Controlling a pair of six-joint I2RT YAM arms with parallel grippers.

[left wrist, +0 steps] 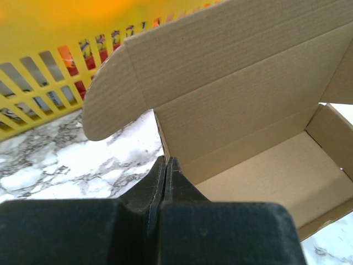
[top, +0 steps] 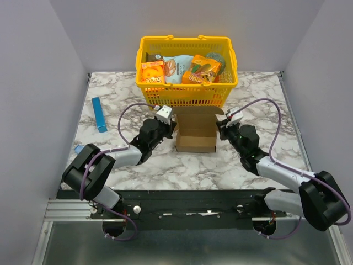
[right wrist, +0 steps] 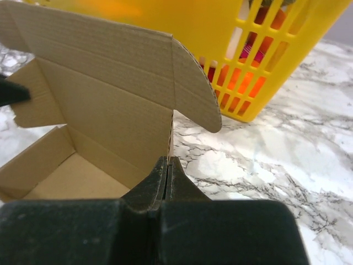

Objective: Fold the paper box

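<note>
Top view: one paper box (top: 196, 132) sits on the marbled worktop (top: 182, 171), open upward with its lid flap raised. It lies between the two sets of jaws, the left jaws at its left wall and the right jaws at its right wall. One yellow basket (top: 187, 94) stands just beyond both jaws, touching or nearly touching the box's far side, and holds two orange snack packs among other goods. One slim blue box (top: 99, 114) lies well out to the outer side of the left jaws. There are two arms. The left arm (top: 124, 155) and the right arm (top: 276, 165) each reach low and forward, angled inward toward the box.

Left wrist view: the two black fingers (left wrist: 110, 226) are pressed together, so the left jaws are closed. The upright edge of the box's (left wrist: 248, 110) wall runs down to their tips. Whether cardboard is nipped between them I cannot tell. The basket (left wrist: 44, 72) is ahead and to the left.

Right wrist view: these fingers (right wrist: 220, 232) are likewise pressed together, so the right jaws are closed too. The box's (right wrist: 110, 110) wall edge meets their tips, its rounded flap just above. The basket (right wrist: 265, 33) is ahead and to the right.
</note>
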